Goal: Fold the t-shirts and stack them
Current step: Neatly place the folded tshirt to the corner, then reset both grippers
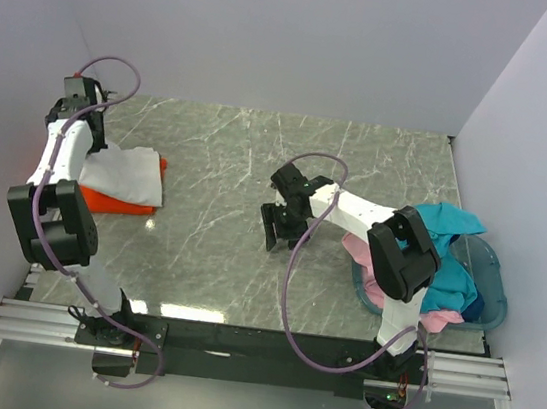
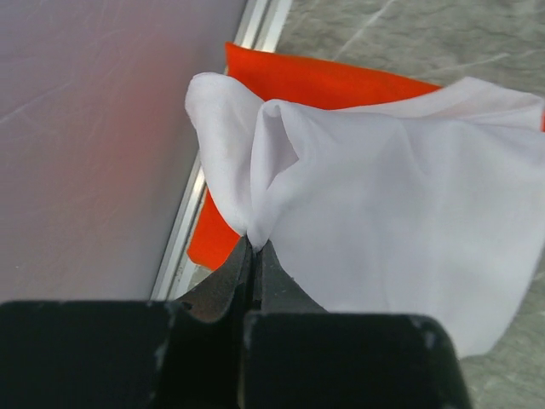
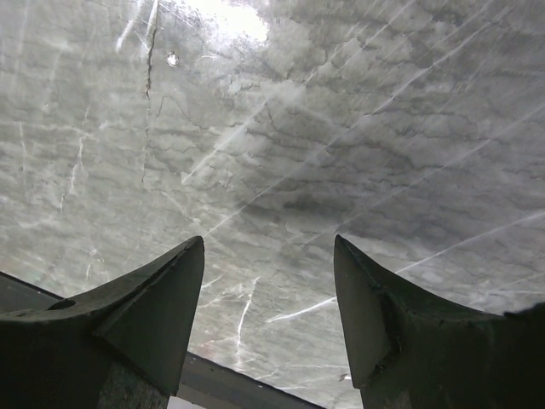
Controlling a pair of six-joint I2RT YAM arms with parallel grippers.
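Presently I see left end effector [image 2: 254,243] clamped on white cotton t-shirt [image 2: 383,213], half-hiding bright orange t-shirt [image 2: 324,81]; right end effector [image 3: 268,241] apart above grey marble surface [image 3: 341,128].

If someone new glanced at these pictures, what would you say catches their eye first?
The orange shirt at the left edge of the table stands out, a white shirt lying on it and pinched by the left gripper. At right, a basket holds a heaped teal shirt and pink shirt; the right gripper hangs open above the table.
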